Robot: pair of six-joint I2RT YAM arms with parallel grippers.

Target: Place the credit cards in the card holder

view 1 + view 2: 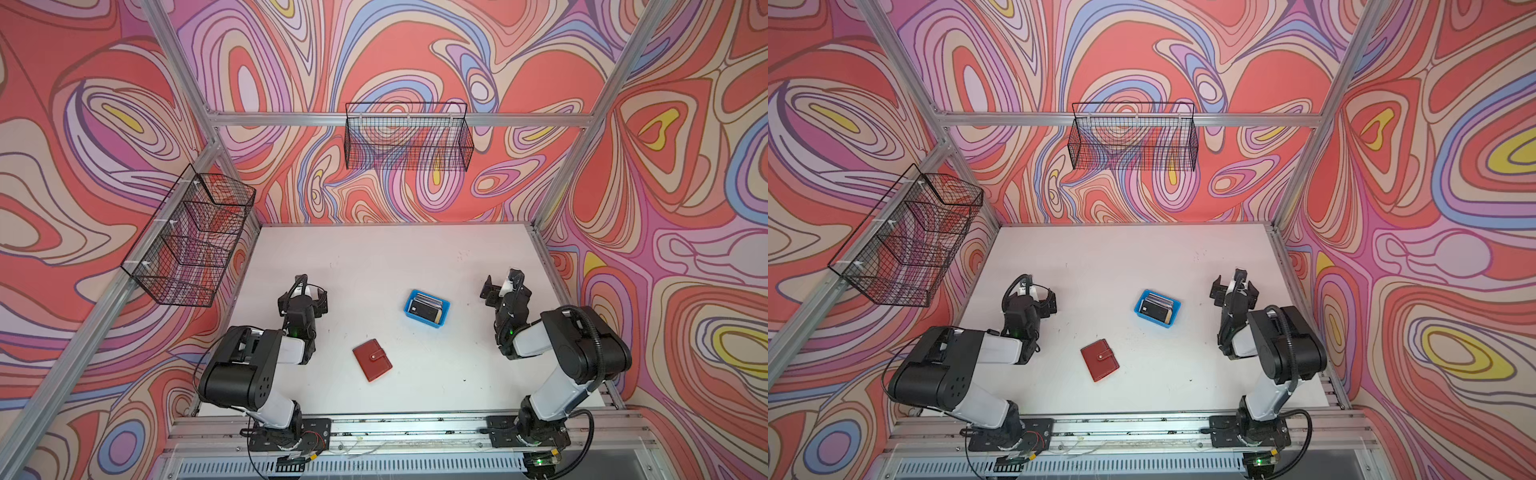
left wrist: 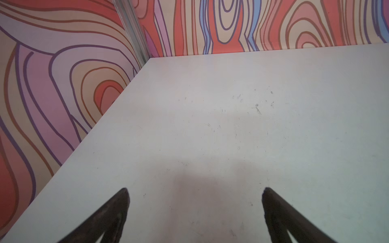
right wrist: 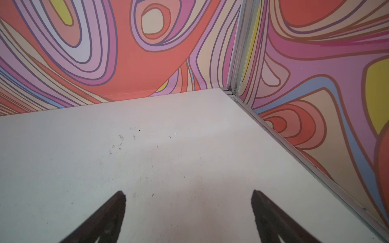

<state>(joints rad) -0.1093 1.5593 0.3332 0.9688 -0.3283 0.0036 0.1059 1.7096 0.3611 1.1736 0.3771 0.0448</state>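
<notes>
Unstarted: left gripper and right gripper gape empty; the snapped-shut red-brown leather card holder likely needs opening first.

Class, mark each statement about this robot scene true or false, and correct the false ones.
1. The card holder lies closed on the table. True.
2. The credit cards are spread loose over the table. False: they sit together in the blue tray.
3. The left pincer and the right pincer both stand open and empty. True.
4. The left pincer is touching the card holder. False: it is apart from it, over bare table.
5. In both top views, the blue tray lies farther from the arms' bases than the card holder. True.
</notes>
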